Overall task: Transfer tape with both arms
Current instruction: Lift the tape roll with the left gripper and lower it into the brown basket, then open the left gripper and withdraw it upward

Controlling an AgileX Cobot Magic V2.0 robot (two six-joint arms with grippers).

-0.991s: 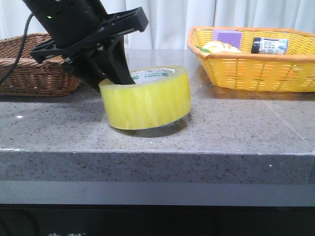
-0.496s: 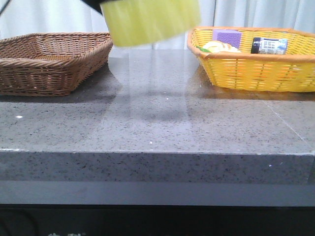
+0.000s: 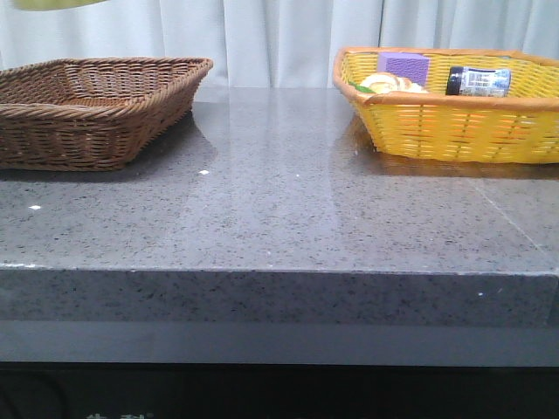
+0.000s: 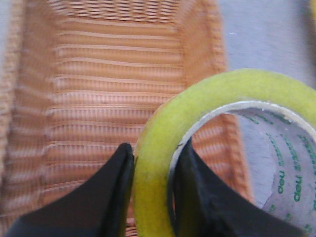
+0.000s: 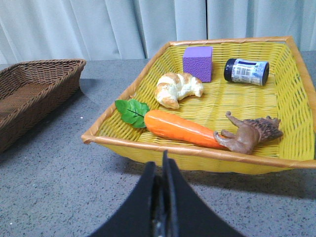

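The yellow tape [image 4: 163,143] hangs in my left gripper [image 4: 153,158], which is shut on the roll's wall, one finger outside and one inside the white core with green letters. In the left wrist view the roll is above the brown wicker basket [image 4: 108,94]. In the front view only a yellow sliver of the tape [image 3: 52,3] shows at the top left edge, above the brown wicker basket [image 3: 87,109]. My right gripper [image 5: 162,160] is shut with nothing in it, well above the grey table, back from the yellow basket [image 5: 197,153].
The yellow basket [image 3: 454,122] at the right holds a carrot [image 5: 180,127], a croissant [image 5: 177,89], a purple block [image 5: 198,62], a dark jar [image 5: 246,71] and a brown toy animal [image 5: 249,134]. The grey stone table [image 3: 279,218] lies between the two baskets. Curtains hang behind.
The left gripper has lifted the tape off the table and carried it up and left, out of the front view's top edge and over the brown basket.
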